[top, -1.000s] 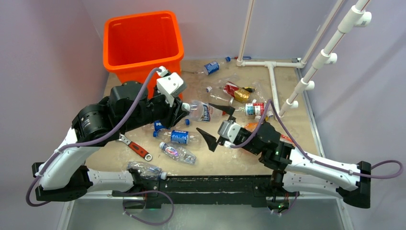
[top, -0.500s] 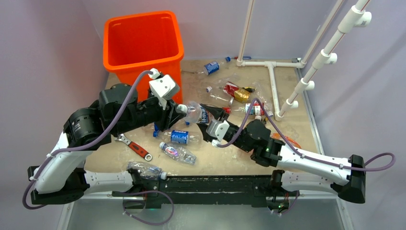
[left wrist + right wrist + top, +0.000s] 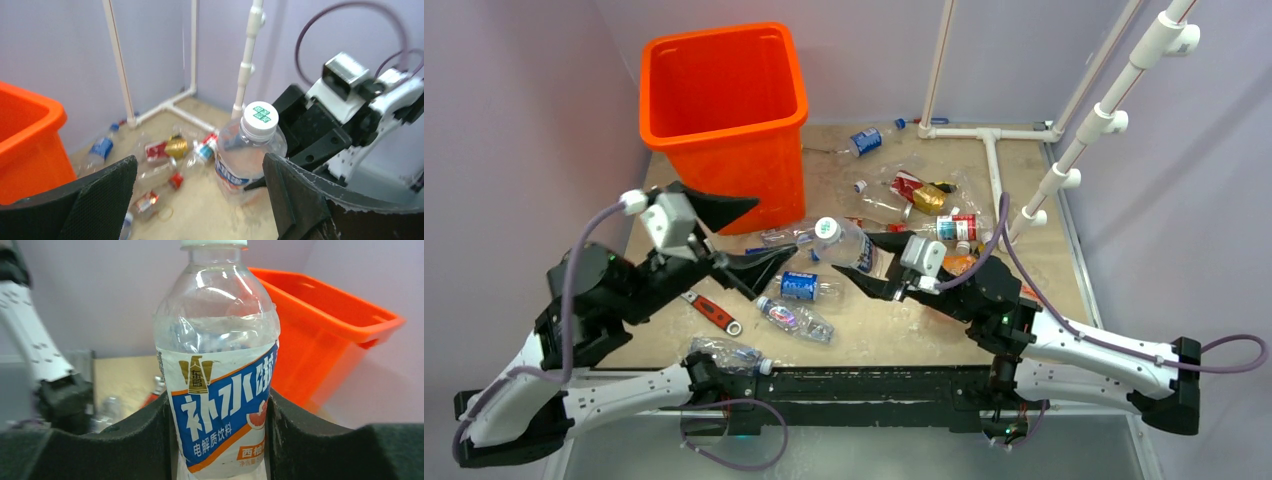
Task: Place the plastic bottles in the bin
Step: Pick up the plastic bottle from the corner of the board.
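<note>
The right end effector (image 3: 220,450) is closed on a bottle (image 3: 220,365), which is clamped upright across its blue-and-orange label, white cap uppermost. From above, the bottle is seen near the middle of the worktop (image 3: 879,335), in front of the near right corner of the bin (image 3: 724,35) and not over its mouth. Its base is clear of the worktop.

The left end effector (image 3: 774,228) is spread wide and nothing is held in it. It is pointed toward the bottle with a clear gap between them, just before the bin's front wall.

No bottle can be made out in the part of the bin's interior that is shown, so the task is judged to be at an early stage. The held bottle has yet to be carried over the rim and dropped.

Much is left. Loose bottles (image 3: 799,286) are scattered on the worktop: at least three between the arms, one at the near edge, several beyond the right arm, and one far back by the pipe frame (image 3: 994,135). A wrench (image 3: 709,310) lies among them and is not to be binned.
</note>
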